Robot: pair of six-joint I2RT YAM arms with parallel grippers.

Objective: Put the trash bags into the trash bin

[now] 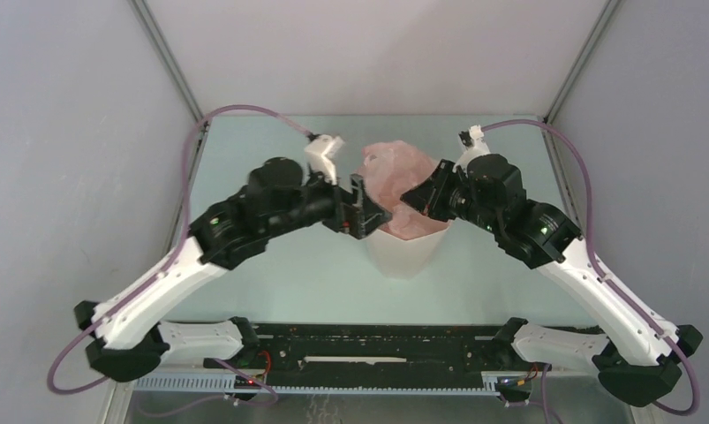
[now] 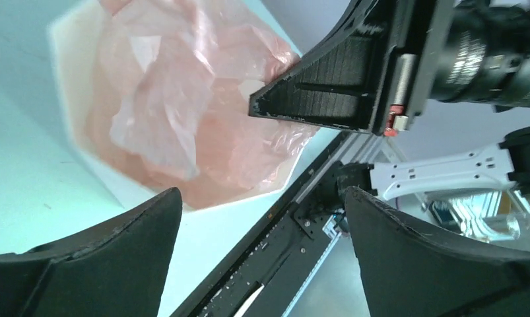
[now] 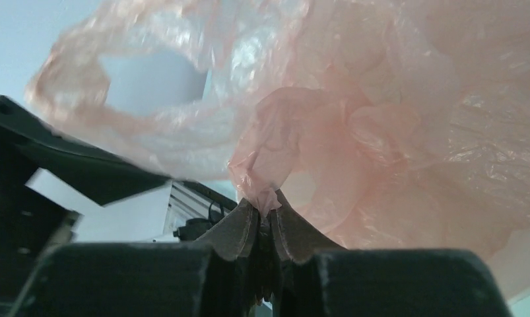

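Right gripper (image 3: 265, 211) fills the bottom of its own wrist view, fingers pressed together on a pinch of the trash bag (image 3: 394, 132); the pale pink plastic bunches into a small twisted nub right at the tips. Above that the film fans out wide and crinkly, and one loop handle (image 3: 70, 99) hangs open at upper left (blurry there).

Left gripper (image 2: 262, 195) is spread wide with nothing between its fingers. In the left wrist view it looks down on the trash bin (image 2: 64, 66), a white, many-sided bin. The bag lies crumpled inside the bin's mouth and covers most of the inside. One black finger of the right gripper pokes in from the upper right and touches the bag at the bin's far rim.

In the top view the bin stands upright near the middle of the table (image 1: 271, 274), between the two grippers. The bag bulges well above the rim and leans toward the back. The left gripper is just beside the bin's left rim, whether touching I cannot tell. The right gripper is at the right rim, over the bag. Both arms reach in from their bases at the near edge.
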